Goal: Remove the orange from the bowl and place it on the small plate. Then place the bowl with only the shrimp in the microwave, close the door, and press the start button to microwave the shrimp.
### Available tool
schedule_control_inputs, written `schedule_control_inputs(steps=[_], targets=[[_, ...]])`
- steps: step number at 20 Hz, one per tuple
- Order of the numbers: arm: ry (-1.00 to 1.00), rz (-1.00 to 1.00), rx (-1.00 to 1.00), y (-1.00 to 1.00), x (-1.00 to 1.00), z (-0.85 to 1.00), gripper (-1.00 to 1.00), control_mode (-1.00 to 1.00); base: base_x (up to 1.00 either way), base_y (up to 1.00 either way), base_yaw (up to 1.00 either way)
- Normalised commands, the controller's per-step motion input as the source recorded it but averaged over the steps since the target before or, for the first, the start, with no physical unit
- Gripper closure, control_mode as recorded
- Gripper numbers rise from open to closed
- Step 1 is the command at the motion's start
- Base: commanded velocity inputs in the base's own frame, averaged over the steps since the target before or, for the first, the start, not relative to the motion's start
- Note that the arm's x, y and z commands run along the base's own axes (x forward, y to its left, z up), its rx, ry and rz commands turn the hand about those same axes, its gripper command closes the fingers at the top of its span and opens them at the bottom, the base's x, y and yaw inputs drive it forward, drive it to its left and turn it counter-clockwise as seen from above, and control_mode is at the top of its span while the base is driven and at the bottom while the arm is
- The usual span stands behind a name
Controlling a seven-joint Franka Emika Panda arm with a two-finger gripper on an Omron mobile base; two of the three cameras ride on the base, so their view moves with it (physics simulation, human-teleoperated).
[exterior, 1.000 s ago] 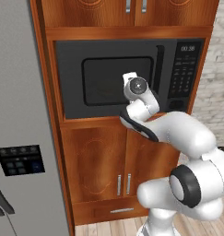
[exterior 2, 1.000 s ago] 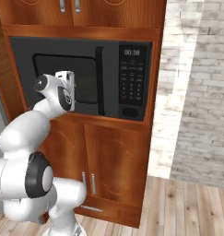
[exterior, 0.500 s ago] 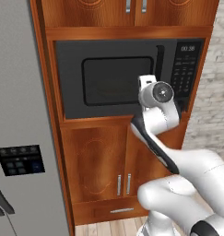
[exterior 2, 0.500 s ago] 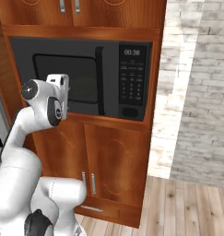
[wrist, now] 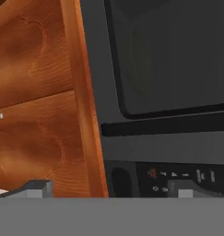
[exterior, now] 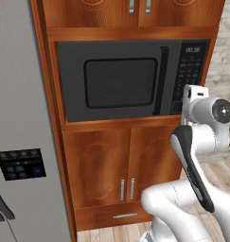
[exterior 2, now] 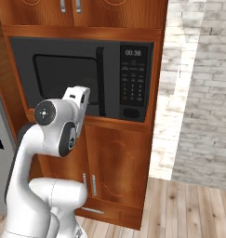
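The dark microwave [exterior: 121,80] sits built into the wooden cabinet with its door shut, and its keypad [exterior 2: 133,79] is on the right side. My gripper [wrist: 114,189] is open, its fingertips [wrist: 37,186] far apart with nothing between them. It points at the microwave's lower front, close to the door handle [wrist: 164,126] and the keypad [wrist: 178,177]. From the left base the gripper [exterior: 190,97] hangs in front of the lower keypad. From the right base the gripper [exterior 2: 82,96] is by the handle [exterior 2: 100,81]. The orange, bowl, shrimp and small plate are out of view.
A grey fridge [exterior: 17,118] with a control panel [exterior: 19,164] stands left of the cabinet. Wooden doors [exterior: 126,165] lie under the microwave and more above it. A white brick wall [exterior 2: 198,93] and a wood floor [exterior 2: 179,209] are on the right.
My arm has swung to the right across the microwave door, from its window toward the keypad side. The door stays shut.
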Motion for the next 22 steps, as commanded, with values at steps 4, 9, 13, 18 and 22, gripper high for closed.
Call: schedule_control_inputs(steps=[4,9,13,18,22], targets=[[-0.13,-0.05,0.15,-0.85,-0.41,0.07,-1.0,-1.0,0.0,0.0,0.0],[-0.18,0.0,0.21,-0.65,0.11,0.09,-1.0,-1.0,0.0,0.0,0.0],[-0.05,0.04,0.26,-0.45,0.38,0.0,-1.0,-1.0,0.0,0.0,0.0],[0.0,0.08,0.15,-0.16,0.53,0.0,-1.0,-1.0,0.0,0.0,0.0],[0.0,0.1,0.14,-0.09,0.64,-0.06,-1.0,-1.0,0.0,0.0,0.0]])
